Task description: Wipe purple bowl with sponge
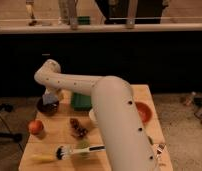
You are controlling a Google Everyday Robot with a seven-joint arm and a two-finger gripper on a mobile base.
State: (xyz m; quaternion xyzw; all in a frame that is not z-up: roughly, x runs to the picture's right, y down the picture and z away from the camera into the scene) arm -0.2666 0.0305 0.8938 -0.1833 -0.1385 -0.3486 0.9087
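The purple bowl point(46, 107) is dark and sits at the left side of the wooden table point(54, 137). My gripper point(50, 95) hangs from the white arm point(94, 92) right over the bowl, down at its rim. A small pale blue and yellowish piece point(52, 98), which may be the sponge, shows at the gripper inside the bowl. I cannot tell whether the gripper holds it.
A green block point(81, 102) lies just right of the bowl. An orange-red bowl point(143, 112) is at the right edge. A red apple point(36, 127), a brown cluster point(78, 128), a brush point(69, 152) and a small green thing point(83, 146) lie toward the front.
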